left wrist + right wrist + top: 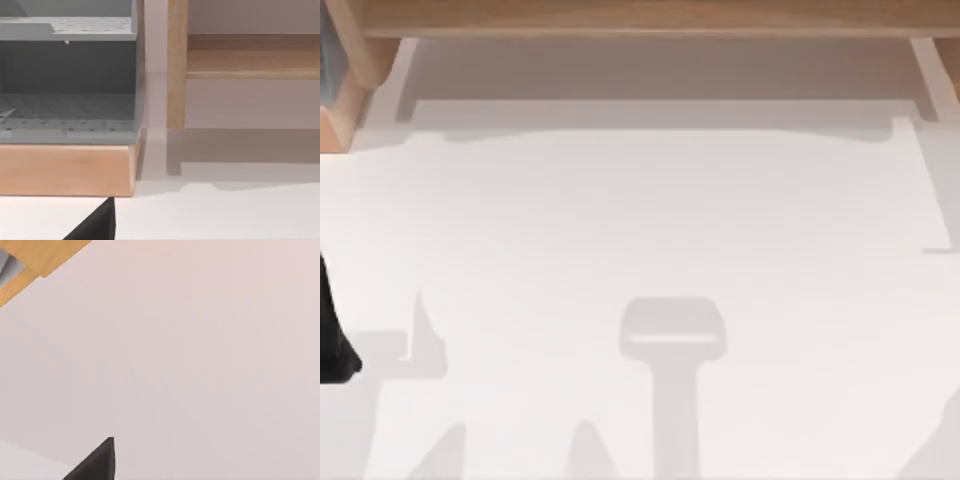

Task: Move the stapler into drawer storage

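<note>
The left arm [335,330] comes in as a dark shape at the far left edge of the white table [650,220], low on that side, and little of it can be made out from above. In its wrist view one black finger [95,225] pokes in as a dark wedge just over the tabletop; whether that gripper is spread or pressed together I cannot tell. Straight ahead of that finger stands a wooden cabinet [67,170] with a pale wood front and grey perforated shelves [67,112] inside, one above another. Beside the cabinet, a little farther from the finger, a wooden post [176,65] rises from the table with a wooden rail [252,57] running off from it. In the right arm's wrist view a black finger [95,462] of the same wedge shape sits before a pale plain surface, with an edge of the wood [42,257] far off from it. Its state I cannot tell either. Where the stapler lies I cannot tell.
</note>
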You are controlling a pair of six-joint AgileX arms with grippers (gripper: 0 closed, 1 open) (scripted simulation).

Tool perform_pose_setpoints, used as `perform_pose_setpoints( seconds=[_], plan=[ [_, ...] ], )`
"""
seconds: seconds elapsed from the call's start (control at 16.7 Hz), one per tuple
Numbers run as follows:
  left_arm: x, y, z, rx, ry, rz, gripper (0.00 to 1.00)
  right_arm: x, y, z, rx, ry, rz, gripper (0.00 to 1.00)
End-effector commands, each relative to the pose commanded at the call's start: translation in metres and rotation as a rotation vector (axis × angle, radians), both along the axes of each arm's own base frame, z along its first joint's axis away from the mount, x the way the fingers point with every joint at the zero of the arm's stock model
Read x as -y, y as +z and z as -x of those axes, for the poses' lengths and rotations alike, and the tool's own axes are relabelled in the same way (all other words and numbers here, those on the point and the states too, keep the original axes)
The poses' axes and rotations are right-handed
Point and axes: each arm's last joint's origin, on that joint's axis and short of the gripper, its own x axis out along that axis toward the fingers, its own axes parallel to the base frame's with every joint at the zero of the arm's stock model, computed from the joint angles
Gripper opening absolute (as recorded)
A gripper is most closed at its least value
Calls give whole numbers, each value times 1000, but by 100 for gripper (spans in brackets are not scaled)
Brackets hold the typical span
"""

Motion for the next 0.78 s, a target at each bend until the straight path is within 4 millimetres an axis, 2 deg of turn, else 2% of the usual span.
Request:
perform_pose_setpoints(
  seconds=[0.18, 0.36, 0.54, 0.78],
  plan=[
    [0, 0, 0, 0, 0, 0, 100, 23, -23, 44, 69, 10, 246, 100],
    [0, 0, 0, 0, 0, 0, 100, 23, -63, 86, 87, 47, 437, 100],
    [0, 0, 0, 0, 0, 0, 100, 0, -104, 120, 101, 122, 567, 100],
    [0, 0, 0, 0, 0, 0, 100, -51, -138, 144, 166, 287, 658, 100]
  ],
)
